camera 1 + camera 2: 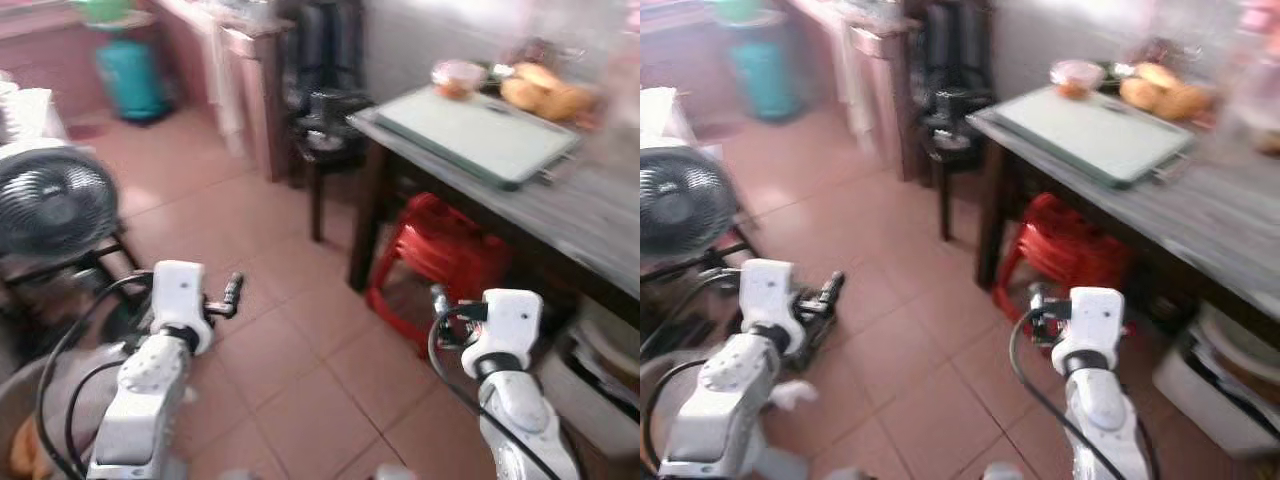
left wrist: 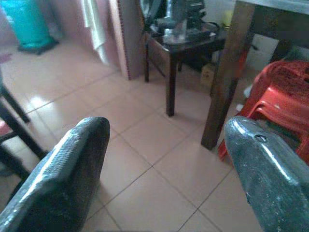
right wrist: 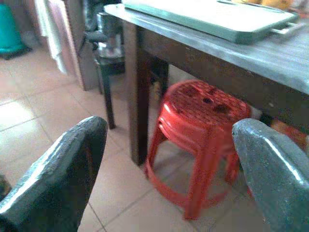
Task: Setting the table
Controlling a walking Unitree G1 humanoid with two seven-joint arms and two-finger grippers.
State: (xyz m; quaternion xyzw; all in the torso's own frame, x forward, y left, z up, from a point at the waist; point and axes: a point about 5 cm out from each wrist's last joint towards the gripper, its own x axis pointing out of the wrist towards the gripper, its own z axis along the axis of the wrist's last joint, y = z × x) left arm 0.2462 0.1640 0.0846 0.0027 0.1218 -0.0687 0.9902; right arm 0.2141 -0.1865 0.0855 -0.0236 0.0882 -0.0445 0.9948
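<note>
A two-armed robot stands on a terracotta tiled floor (image 1: 290,330) beside a grey wood-grain table with dark legs (image 1: 590,215), both arms raised low in front of it. The left gripper (image 2: 166,159) has its two black fingers spread wide and holds nothing; between them the wrist view looks across bare tiles toward a small dark side table (image 2: 178,41) carrying a metal appliance that is too blurred to identify. The right gripper (image 3: 169,169) is likewise spread wide and empty, touching nothing, and faces a stack of red plastic stools (image 3: 203,125) tucked under the table's edge.

On the tabletop lies a pale green rectangular tray (image 1: 480,135), near the corner closest to the side table. Beyond it sit a small bowl with a reddish rim (image 1: 457,75) and a heap of golden-brown food (image 1: 545,92), both smeared by motion blur; what the food is cannot be made out. The table's far end is cut off at the frame edge.

To the robot's left stands a black electric floor fan (image 1: 50,205), partly cropped, and a teal gas cylinder (image 1: 130,75) stands against the far wall. A white bin (image 1: 1220,400) holding stacked dishes sits under the table at the robot's right, half hidden by the tabletop.
</note>
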